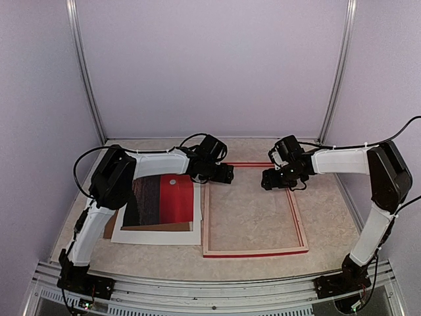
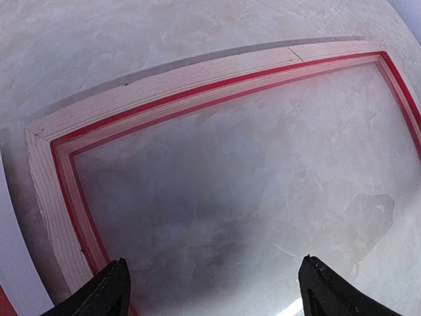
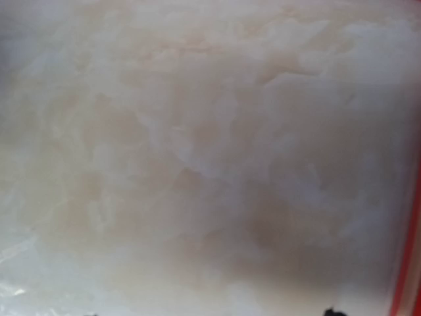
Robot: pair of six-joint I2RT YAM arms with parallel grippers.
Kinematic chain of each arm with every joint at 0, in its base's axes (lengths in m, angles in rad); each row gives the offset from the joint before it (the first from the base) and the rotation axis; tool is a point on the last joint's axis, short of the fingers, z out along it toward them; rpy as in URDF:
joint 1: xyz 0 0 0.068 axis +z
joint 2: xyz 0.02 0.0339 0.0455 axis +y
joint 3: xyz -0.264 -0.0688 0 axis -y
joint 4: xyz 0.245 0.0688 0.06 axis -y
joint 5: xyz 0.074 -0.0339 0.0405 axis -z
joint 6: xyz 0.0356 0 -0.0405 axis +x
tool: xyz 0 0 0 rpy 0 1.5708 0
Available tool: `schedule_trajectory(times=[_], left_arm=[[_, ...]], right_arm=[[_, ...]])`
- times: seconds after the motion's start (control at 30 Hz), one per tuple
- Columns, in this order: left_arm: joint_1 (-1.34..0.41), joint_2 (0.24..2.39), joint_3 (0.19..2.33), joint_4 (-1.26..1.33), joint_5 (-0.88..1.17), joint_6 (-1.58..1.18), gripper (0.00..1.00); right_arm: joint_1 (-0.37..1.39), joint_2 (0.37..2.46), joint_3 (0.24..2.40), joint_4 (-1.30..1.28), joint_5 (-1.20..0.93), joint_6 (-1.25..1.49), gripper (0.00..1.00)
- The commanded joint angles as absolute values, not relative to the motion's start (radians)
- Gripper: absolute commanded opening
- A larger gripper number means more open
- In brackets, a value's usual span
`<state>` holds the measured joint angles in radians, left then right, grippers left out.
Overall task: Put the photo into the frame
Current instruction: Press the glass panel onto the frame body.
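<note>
Left gripper (image 1: 227, 174) and right gripper (image 1: 268, 181) hover, jaws apart, near the 11 and 1 o'clock corners of the frame (image 1: 255, 252). Meanwhile the photo (image 1: 163, 200) lies on the white mat (image 1: 154, 236) just off its 9 o'clock rail.

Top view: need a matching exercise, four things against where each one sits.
Things:
1. photo
2. frame
3. left gripper
4. right gripper

Places:
A. by the frame's far right corner
B. lying on the white sheet
C. by the frame's far left corner
D. flat on the table, right of the white sheet

Pairs: 1-B, 2-D, 3-C, 4-A
</note>
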<state>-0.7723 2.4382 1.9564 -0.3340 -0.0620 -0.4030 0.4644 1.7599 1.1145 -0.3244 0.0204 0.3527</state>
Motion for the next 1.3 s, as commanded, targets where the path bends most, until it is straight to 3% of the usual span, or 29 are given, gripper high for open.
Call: schedule_trajectory(times=[0.0, 0.2, 0.53, 1.27], left_arm=[[-0.796, 2.476, 1.98, -0.46, -0.157, -0.395, 0.88], [-0.81, 2.461, 2.044, -0.524, -0.25, -0.35, 0.85], [-0.752, 2.283, 1.911, -0.302, -0.06, -0.373, 0.88], [-0.749, 2.396, 2.016, -0.357, -0.082, -0.374, 0.89]], right_arm=[[0.446, 1.764, 1.137, -0.333, 0.041, 0.361, 0.73], [0.436, 1.759, 1.141, -0.331, 0.039, 0.364, 0.73], [0.418, 1.75, 1.124, -0.304, 0.05, 0.371, 0.74], [0.373, 1.811, 1.098, -0.286, 0.038, 0.385, 0.84]])
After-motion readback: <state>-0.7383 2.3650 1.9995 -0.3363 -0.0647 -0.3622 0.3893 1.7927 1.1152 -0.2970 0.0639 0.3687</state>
